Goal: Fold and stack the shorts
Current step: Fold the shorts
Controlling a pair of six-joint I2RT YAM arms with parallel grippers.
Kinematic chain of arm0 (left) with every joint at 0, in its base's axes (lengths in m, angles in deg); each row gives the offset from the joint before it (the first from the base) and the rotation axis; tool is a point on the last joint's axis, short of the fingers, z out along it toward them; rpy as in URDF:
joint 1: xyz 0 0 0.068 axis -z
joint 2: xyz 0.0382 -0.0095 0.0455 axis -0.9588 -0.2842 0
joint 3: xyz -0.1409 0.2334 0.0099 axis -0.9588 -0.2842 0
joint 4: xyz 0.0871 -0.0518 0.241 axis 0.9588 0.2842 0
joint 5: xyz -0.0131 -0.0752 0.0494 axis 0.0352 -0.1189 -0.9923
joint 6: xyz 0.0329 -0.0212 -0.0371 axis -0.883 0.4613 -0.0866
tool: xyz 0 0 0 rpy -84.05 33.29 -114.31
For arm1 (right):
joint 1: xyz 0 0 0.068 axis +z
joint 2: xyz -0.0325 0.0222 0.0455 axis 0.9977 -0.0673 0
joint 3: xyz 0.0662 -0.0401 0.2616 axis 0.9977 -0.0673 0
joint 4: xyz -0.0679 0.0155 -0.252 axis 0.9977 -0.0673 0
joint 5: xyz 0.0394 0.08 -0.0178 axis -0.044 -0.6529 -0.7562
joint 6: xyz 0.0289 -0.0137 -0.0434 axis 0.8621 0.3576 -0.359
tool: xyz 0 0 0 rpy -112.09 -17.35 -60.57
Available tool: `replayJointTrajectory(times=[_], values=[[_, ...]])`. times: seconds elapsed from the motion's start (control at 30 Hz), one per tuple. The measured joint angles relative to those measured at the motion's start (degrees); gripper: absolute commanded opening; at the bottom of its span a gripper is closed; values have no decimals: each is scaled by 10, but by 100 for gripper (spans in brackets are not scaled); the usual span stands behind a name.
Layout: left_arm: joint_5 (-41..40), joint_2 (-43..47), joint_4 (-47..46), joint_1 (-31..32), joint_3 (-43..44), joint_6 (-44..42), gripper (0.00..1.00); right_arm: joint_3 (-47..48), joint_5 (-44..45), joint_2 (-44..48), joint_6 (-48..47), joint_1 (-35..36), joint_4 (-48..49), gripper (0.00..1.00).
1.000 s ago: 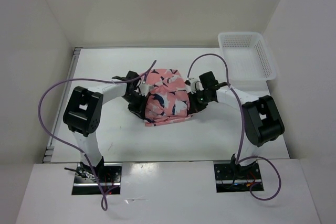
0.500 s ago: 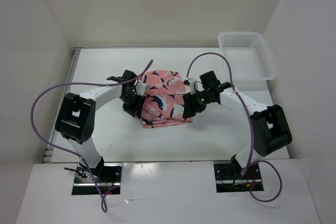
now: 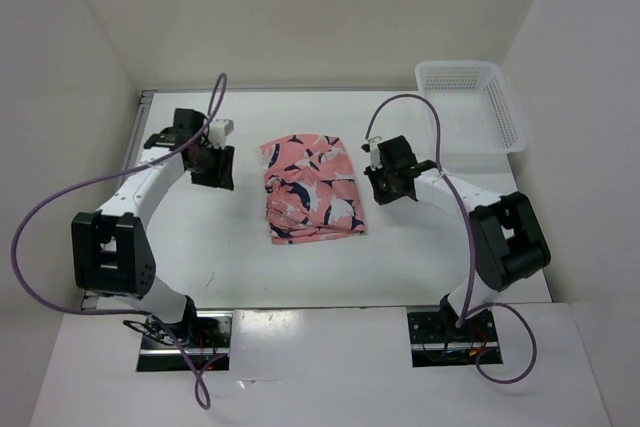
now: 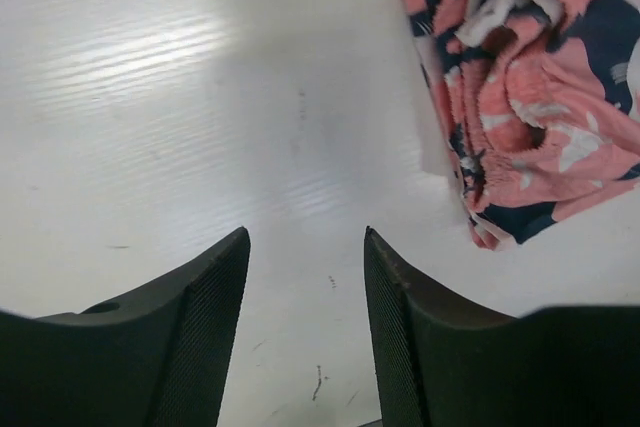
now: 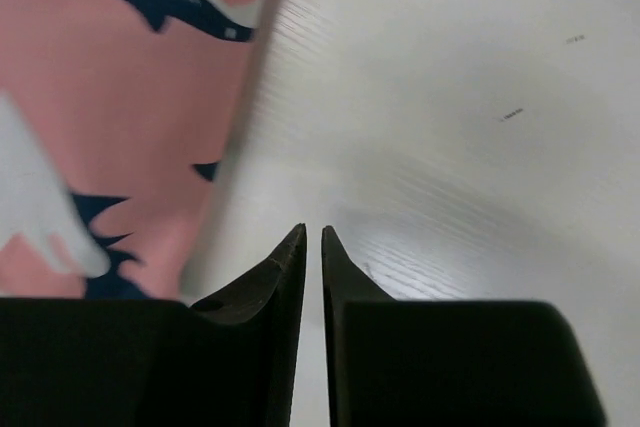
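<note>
Showing shorts point(image 3: 312, 190) folded at mid-desk point(image 3: 230, 247), between the two claws. Holds left claw point(image 4: 305, 237) half open, empty, near the left side, clear of fabric. Holds right claw point(image 5: 312, 232) nearly closed on nothing, just beside the right edge.

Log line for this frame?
shorts: folded, on table | left gripper: open, empty, beside shorts | right gripper: shut, empty, beside shorts | basket: far right corner
</note>
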Motion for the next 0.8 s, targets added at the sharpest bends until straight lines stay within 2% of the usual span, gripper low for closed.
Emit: replayJointTrajectory(times=[0.23, 0.47, 0.8], values=[[5, 49, -2, -79, 3, 0, 62, -35, 72, -48, -2, 23, 19, 11], [15, 82, -3, -144, 3, 0, 67, -15, 68, -71, 10, 97, 34, 11], [27, 102, -5, -153, 2, 0, 67, -5, 4, -77, 46, 118, 29, 11]])
